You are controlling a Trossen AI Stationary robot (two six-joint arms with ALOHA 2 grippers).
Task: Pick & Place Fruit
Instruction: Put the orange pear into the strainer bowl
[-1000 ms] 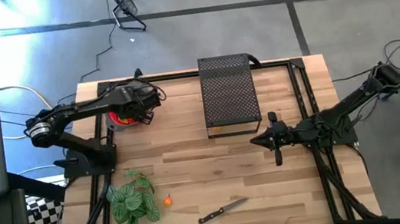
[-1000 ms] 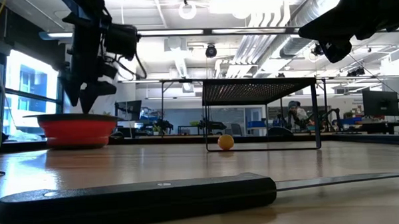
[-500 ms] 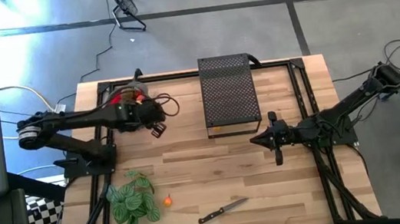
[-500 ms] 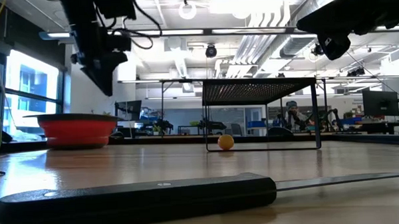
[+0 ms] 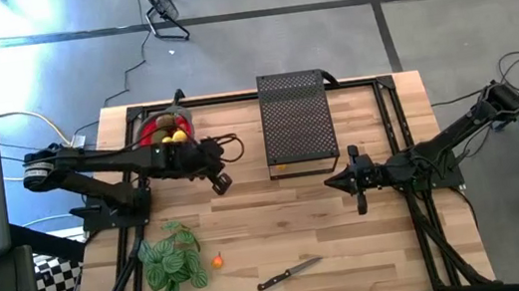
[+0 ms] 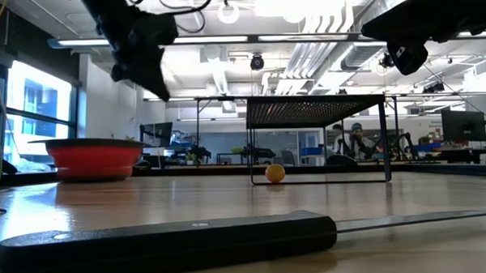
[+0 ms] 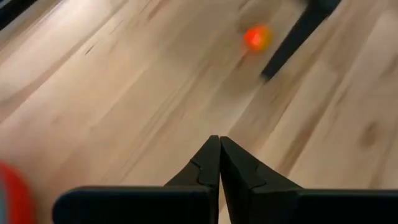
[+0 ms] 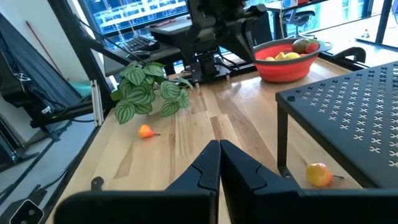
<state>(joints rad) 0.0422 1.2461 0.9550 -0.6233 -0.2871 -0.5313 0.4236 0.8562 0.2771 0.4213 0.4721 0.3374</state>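
Red plastic marked the bowl [image 5: 166, 133] just behind the left gripper [image 5: 221, 181], with yellow and dark fruit [image 5: 171, 135] piled inside. That gripper hung above bare wood, fingers pressed together and empty. By my reading a drop-off was done and a fresh fetch was beginning. Ahead of it, under the black mesh rack [image 5: 294, 121], sat a small orange fruit [image 7: 256, 38]; reaching it would call for spreading the fingers and going low. The right gripper [image 5: 337, 184] waited far across, fingers together.

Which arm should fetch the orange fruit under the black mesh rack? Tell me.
Left, probably. The left end effector hovers shut beside the black mesh rack, facing the orange fruit. The right end effector, also shut, is keeping still on the other side.
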